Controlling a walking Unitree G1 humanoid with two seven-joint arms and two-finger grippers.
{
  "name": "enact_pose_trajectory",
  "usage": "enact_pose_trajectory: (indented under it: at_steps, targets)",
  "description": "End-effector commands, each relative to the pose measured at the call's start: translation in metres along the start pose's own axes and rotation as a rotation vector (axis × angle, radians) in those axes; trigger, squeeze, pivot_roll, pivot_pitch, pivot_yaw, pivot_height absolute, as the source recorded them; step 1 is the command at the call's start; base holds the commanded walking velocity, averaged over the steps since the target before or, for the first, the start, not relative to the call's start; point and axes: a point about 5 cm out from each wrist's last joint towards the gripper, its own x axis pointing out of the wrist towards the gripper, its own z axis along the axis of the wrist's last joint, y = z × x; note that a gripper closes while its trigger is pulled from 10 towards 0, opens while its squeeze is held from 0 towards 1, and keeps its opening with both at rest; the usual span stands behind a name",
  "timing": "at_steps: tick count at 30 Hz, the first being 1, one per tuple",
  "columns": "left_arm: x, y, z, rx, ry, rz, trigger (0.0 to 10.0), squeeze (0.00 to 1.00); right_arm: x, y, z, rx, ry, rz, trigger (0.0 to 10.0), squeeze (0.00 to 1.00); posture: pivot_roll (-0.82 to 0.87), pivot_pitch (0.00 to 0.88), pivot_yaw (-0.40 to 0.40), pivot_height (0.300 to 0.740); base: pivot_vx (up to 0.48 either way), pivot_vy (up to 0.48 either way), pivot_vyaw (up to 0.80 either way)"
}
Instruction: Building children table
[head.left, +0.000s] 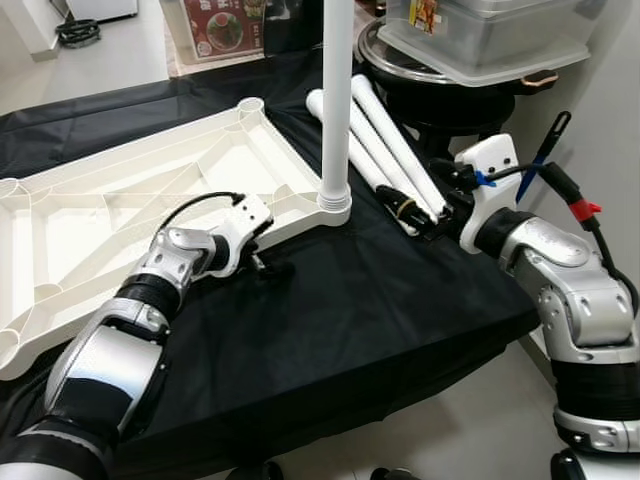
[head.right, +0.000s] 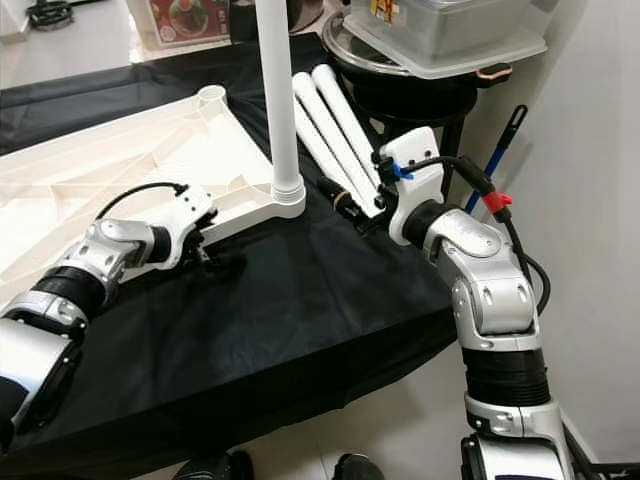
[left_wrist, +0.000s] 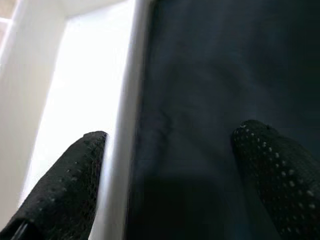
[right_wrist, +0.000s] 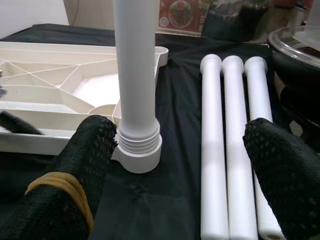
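While the white tabletop (head.left: 120, 215) lies upside down on the black-draped bench (head.left: 380, 300), one white leg (head.left: 337, 100) stands upright, screwed into its near corner socket. The left end effector (head.left: 262, 262) rests low at the tabletop's near edge, fingers spread, one over the white rim and one over the black cloth. The right end effector (head.left: 425, 215) sits with fingers released at the near ends of three loose legs (head.left: 385, 150), which lie side by side on the cloth just right of the standing leg.
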Motion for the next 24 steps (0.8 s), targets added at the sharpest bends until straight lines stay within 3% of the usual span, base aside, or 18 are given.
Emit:
enact_pose_trajectory:
  at_steps: [1, 3, 6, 11, 15, 18, 19, 21, 24]
  targets:
    - [-0.005, -0.009, -0.013, -0.018, 0.039, -0.140, 10.0, 0.00, -0.001, 0.001, 0.001, 0.009, -0.003, 0.010, 10.0, 0.00, -0.05, 0.169, 0.058, 0.740, 0.000, 0.000, 0.00]
    - [-0.022, -0.024, -0.016, 0.038, 0.049, -0.334, 10.0, 0.00, -0.001, -0.004, 0.003, 0.003, -0.004, 0.006, 10.0, 0.00, -0.04, 0.168, 0.052, 0.740, 0.000, 0.000, 0.00]
    - [-0.030, -0.036, -0.022, 0.069, 0.065, -0.398, 10.0, 0.00, -0.001, -0.007, 0.004, -0.002, -0.006, 0.000, 10.0, 0.00, -0.04, 0.169, 0.050, 0.740, 0.000, 0.000, 0.00]
    - [-0.031, -0.057, -0.027, 0.078, 0.038, -0.417, 10.0, 0.00, 0.002, -0.005, 0.005, 0.000, -0.010, 0.006, 10.0, 0.00, -0.03, 0.172, 0.043, 0.740, 0.000, 0.000, 0.00]
    - [-0.028, -0.061, -0.022, 0.078, -0.004, -0.398, 10.0, 0.00, 0.003, -0.001, 0.004, 0.011, -0.013, 0.026, 10.0, 0.00, -0.03, 0.172, 0.043, 0.740, 0.000, 0.000, 0.00]
    - [-0.029, -0.079, -0.004, 0.073, -0.094, -0.456, 10.0, 0.00, -0.003, 0.022, 0.011, 0.015, -0.072, 0.239, 10.0, 0.00, -0.03, 0.172, 0.042, 0.740, 0.000, 0.000, 0.00]
    - [-0.029, -0.079, -0.004, 0.073, -0.094, -0.456, 10.0, 0.00, -0.003, 0.022, 0.011, 0.015, -0.072, 0.239, 10.0, 0.00, -0.03, 0.172, 0.042, 0.740, 0.000, 0.000, 0.00]
    - [-0.033, -0.088, 0.004, 0.075, -0.123, -0.491, 10.0, 0.00, -0.012, 0.031, 0.013, 0.015, -0.078, 0.373, 10.0, 0.00, -0.03, 0.175, 0.042, 0.740, 0.000, 0.000, 0.00]
    - [-0.036, -0.094, 0.008, 0.100, -0.143, -0.476, 10.0, 0.00, -0.023, 0.017, 0.013, -0.036, -0.038, 0.414, 10.0, 0.00, -0.02, 0.176, 0.036, 0.740, 0.000, 0.000, 0.00]
